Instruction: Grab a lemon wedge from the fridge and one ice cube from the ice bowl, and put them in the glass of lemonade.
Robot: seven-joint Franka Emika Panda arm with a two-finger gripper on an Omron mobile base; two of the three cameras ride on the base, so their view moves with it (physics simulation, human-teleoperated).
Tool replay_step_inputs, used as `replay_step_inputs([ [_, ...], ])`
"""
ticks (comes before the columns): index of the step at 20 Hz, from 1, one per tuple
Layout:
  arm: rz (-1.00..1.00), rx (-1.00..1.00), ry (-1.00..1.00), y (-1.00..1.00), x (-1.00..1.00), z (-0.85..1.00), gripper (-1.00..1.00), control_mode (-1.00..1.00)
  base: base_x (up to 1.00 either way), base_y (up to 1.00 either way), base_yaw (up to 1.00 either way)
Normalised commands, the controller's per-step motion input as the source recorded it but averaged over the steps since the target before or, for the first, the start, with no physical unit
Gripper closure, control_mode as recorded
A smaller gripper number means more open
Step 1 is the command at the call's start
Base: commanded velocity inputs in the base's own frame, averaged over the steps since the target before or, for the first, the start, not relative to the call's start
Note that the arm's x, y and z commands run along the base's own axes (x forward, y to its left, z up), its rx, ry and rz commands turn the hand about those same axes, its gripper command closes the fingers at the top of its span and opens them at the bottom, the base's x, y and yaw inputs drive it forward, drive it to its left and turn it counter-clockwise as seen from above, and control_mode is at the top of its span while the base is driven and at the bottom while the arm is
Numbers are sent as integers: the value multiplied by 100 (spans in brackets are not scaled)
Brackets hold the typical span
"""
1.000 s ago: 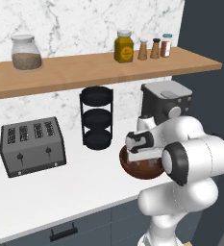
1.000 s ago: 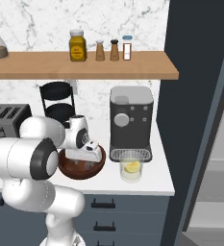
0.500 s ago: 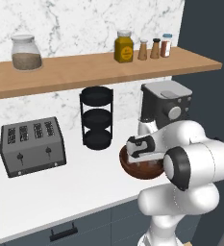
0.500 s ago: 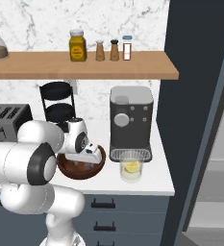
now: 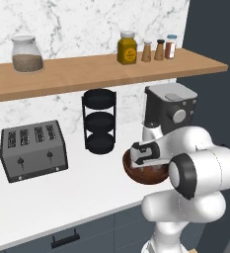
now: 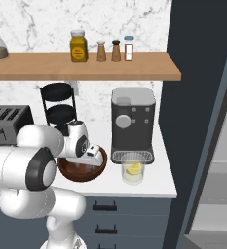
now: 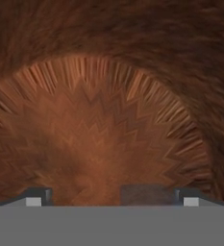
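The ice bowl (image 6: 98, 168), wide and reddish-brown, stands on the white counter in front of the coffee machine. My gripper (image 6: 85, 164) reaches down into it, and the bowl's rim (image 5: 131, 170) hides the fingertips in both base views. In the hand view the gripper (image 7: 112, 198) is open just above the bowl's grained floor (image 7: 99, 120). A dim translucent block (image 7: 147, 194), which looks like an ice cube, lies between the tips, close to the right one. The glass of lemonade (image 6: 133, 179) stands right of the bowl with a small yellow lemon wedge (image 6: 132, 168) in it. The fridge (image 6: 202, 97) rises at the right.
A grey coffee machine (image 6: 132, 121) stands right behind the bowl and glass. A black three-tier rack (image 5: 99, 121) and a toaster (image 5: 33, 149) are to the left. A wooden shelf (image 5: 87, 69) with jars and shakers hangs overhead.
The hand has sunk a little lower into the bowl. Its jaws have stayed open.
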Motion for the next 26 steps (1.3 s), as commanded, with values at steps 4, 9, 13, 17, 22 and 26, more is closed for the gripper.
replay_step_inputs([
  [4, 0, 0, -1, 0, 0, 0, -100, -100, 0, 0, 0],
  [9, 0, 0, 0, 0, -15, -1, -100, -100, 0, 0, 0],
  [13, 0, 0, 0, 0, -11, 0, -100, -100, 0, 0, 0],
  [17, 0, 0, 0, 0, 0, 0, -100, -100, 0, 0, 0],
  [22, 0, 0, 0, 0, 4, -4, -100, -100, 0, 0, 0],
  [26, 0, 0, 0, 0, 0, -17, -100, -100, 0, 0, 0],
])
